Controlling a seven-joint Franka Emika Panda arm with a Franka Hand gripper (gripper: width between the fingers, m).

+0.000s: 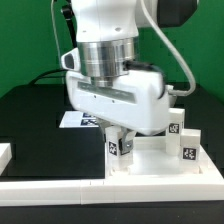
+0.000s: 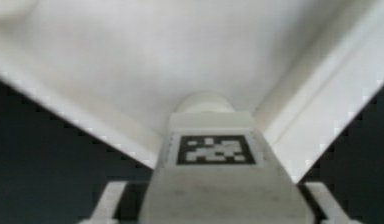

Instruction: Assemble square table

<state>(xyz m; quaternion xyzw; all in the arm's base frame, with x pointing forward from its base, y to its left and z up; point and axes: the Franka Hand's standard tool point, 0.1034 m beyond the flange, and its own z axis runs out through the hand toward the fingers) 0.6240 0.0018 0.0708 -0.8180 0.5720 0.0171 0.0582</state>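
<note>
My gripper (image 1: pixel 117 136) points straight down and is shut on a white table leg (image 1: pixel 115 150) with a black-and-white tag. The leg stands upright at the near corner of the white square tabletop (image 1: pixel 150 163) on the exterior view's left side. In the wrist view the leg (image 2: pixel 215 150) fills the space between my two fingers (image 2: pixel 114 200), with the gripper (image 2: pixel 217 208) round it and the tabletop (image 2: pixel 171 50) beyond. Two more tagged legs (image 1: pixel 175 127) (image 1: pixel 187 146) stand upright on the tabletop's right side.
The marker board (image 1: pixel 72 120) lies on the black table behind the arm. A long white border rail (image 1: pixel 60 185) runs along the front, with a short piece (image 1: pixel 5 155) at the exterior view's left. A green wall stands behind.
</note>
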